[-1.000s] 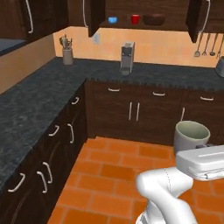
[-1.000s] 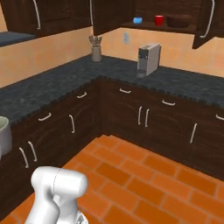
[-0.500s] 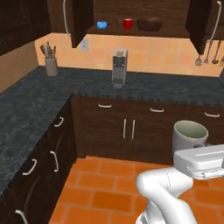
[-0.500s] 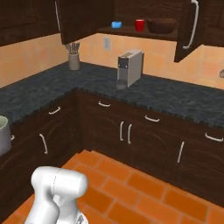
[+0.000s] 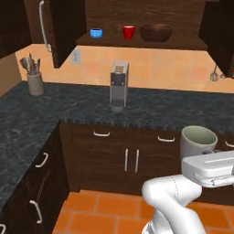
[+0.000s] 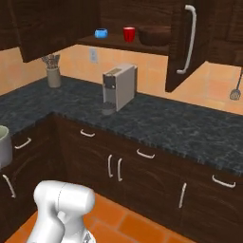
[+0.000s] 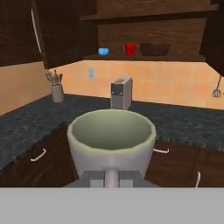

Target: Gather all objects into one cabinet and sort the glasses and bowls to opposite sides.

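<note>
The grey-beige cup (image 7: 112,142) sits low in the centre of the hand view, upright with its open mouth up, right above the gripper (image 7: 111,178); the fingers are pressed in on the cup, pinching it at its near side, and the fingertips themselves show in front of the cup, on either side of its handle; the same cup (image 5: 197,142) shows at the right edge of the left base view, just above the white arm (image 5: 183,196), and as a sliver at the left edge of the right base view (image 6: 4,146).

The dark wooden cabinet (image 5: 146,42) stands open in the upper middle of the left base view; its left door (image 5: 64,27) with a curved grey handle (image 5: 43,25) swings out toward the upper left; in the right base view the right door (image 6: 187,42) hangs open at upper right.

On the shelf, from left to right in all three views: the small blue bowl (image 5: 96,33), the red cup (image 5: 129,32), the large brown wooden bowl (image 5: 156,32); the blue bowl and red cup stand apart; the red cup is near the wooden bowl.

Below the shelf a grey coffee machine (image 5: 119,87) stands on the dark speckled counter (image 5: 73,109); a beige crock of utensils (image 5: 34,78) sits at the far left of the counter near the corner; utensils hang on the wall (image 5: 218,73) at the right edge; the floor (image 5: 105,212) is orange tile.
</note>
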You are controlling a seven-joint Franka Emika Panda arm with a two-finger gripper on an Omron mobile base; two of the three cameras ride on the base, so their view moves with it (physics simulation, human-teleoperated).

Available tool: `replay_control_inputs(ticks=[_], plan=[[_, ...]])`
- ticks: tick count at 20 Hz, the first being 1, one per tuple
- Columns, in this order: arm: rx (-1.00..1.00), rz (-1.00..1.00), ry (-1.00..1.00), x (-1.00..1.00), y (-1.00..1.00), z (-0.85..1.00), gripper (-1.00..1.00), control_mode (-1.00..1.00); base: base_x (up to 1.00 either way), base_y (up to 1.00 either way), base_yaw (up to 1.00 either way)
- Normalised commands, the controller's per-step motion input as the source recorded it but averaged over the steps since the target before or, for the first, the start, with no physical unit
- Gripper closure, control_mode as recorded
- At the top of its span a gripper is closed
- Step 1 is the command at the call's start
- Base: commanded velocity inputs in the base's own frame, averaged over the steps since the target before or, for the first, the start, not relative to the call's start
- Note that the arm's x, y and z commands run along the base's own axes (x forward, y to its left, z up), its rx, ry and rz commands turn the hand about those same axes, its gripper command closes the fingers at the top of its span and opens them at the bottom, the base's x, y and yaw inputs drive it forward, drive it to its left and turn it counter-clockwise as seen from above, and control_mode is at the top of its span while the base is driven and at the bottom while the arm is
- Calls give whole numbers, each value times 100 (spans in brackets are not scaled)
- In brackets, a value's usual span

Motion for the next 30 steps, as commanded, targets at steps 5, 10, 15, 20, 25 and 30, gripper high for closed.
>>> replay_control_inputs(ticks=[5, 10, 15, 20, 25, 30], plan=[[0, 0, 0, 0, 0, 0, 100, 100, 100, 0, -8], [0, 0, 0, 0, 0, 0, 100, 100, 100, -1, -9], [0, 0, 0, 0, 0, 0, 100, 100, 100, 3, -17], [0, 0, 0, 0, 0, 0, 100, 100, 54, 22, -47], [0, 0, 0, 0, 0, 0, 100, 100, 12, 47, -48], [0, 0, 0, 0, 0, 0, 100, 100, 1, 68, -23]])
